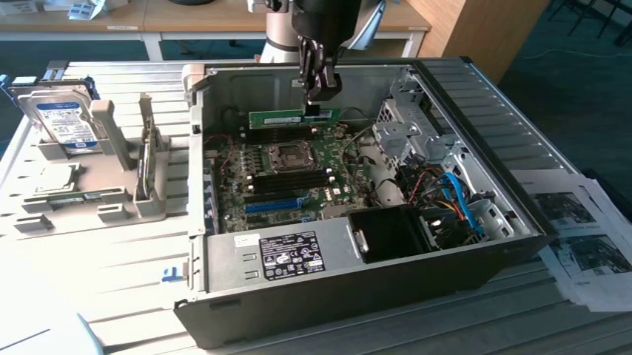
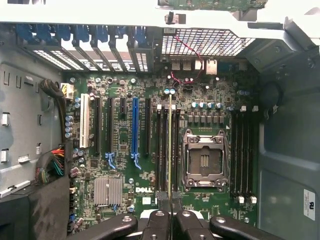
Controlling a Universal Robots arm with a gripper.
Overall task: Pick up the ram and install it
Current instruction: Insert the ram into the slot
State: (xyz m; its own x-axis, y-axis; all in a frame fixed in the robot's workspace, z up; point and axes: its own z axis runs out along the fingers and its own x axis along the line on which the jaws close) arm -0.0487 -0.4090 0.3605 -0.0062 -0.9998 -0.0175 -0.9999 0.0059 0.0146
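Pale slatted bench point(image 1: 99, 281) is seen across the exterior view, with desks and blue carpet behind. At that view's left a grey holder point(image 1: 118, 200) is set on it. A silver hard drive point(image 1: 64, 122) with a blue-white label is stood upright in the holder, and a small square processor chip point(image 1: 55, 180) is laid flat in front. Toward the middle an open computer case point(image 1: 395, 288) is laid on its side, with its motherboard point(image 1: 286, 177) exposed. Over the board's far part the ram point(image 1: 286, 117) is held level and on edge, pinched at its upper edge by the narrow-set jaws of the dark arm point(image 1: 321, 29). In the wrist view the ram point(image 2: 170, 145) is seen edge-on, lined up with the black memory slots point(image 2: 161, 150) beside the empty processor socket point(image 2: 204, 160). Whether a slot is touched cannot be told. At the exterior view's right, printed sheets point(image 1: 582, 237) are spread on the bench.
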